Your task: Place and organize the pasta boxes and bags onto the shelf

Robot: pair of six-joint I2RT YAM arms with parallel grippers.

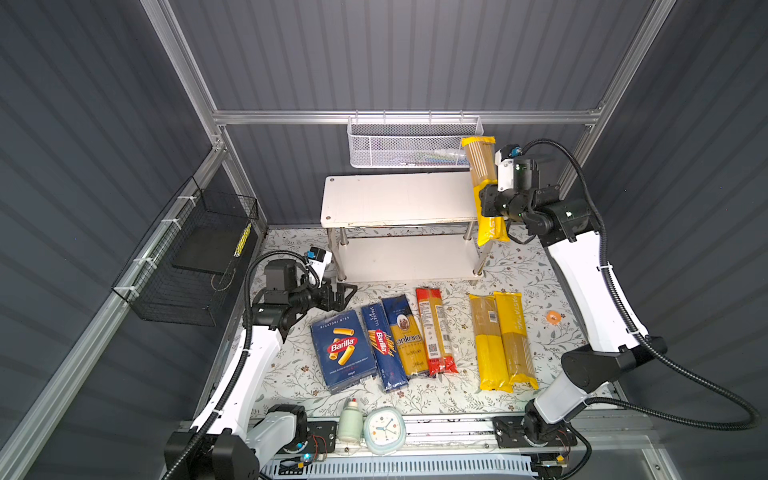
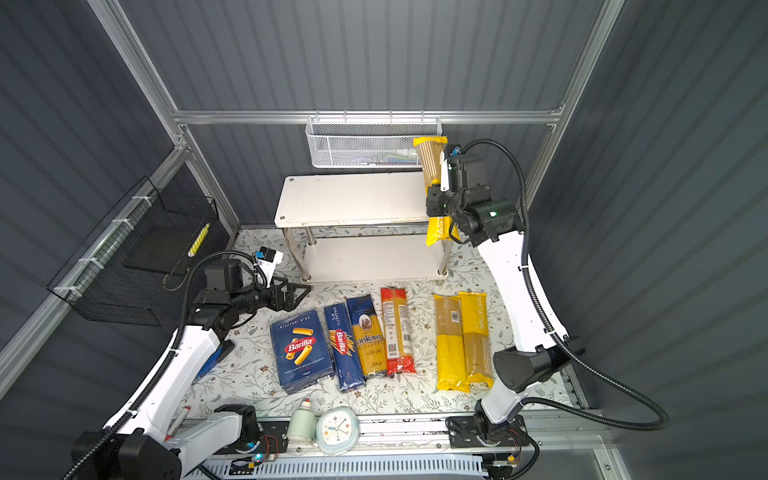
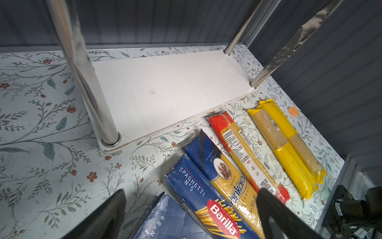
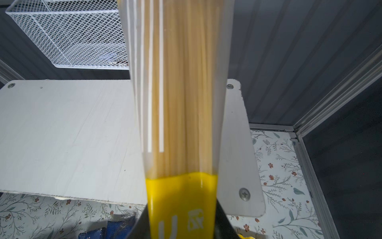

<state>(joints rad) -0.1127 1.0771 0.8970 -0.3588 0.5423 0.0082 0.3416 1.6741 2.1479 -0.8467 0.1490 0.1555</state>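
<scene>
Yellow-and-clear plastic spaghetti bag (image 1: 483,166) sits pinched in the right hand (image 1: 487,202) over the flat white shelf (image 1: 395,199); left hand (image 1: 345,296) wide.

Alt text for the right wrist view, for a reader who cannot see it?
A long slim yellow-and-clear plastic spaghetti bag, gripped by the right gripper's black jaws, fills the centre. Behind it lie the white two-tier shelf's top board and a white mesh wire basket.
</scene>
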